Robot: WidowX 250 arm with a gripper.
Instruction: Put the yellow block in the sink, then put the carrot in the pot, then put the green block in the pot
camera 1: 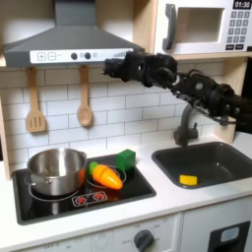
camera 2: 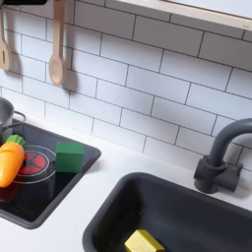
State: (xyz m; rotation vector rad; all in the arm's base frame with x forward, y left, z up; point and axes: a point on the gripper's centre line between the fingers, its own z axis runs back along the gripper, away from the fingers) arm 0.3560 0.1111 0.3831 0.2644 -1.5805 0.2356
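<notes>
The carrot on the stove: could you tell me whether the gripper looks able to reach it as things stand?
Probably yes. The carrot lies uncovered on the stove between the pot and the green block, open from above. The gripper is raised well above it, with nothing in between.

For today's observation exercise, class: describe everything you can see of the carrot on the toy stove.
The carrot is a small orange toy, tapered, smooth and plastic-looking, with a green leafy end. It lies on its side on the black stovetop, not yet in the pot, which stands just to the first exterior view's left of it. The green block sits close behind it; whether they touch is unclear. In the second exterior view the carrot lies over the red burner ring, leafy end pointing up the frame. Nothing grips it.
</notes>
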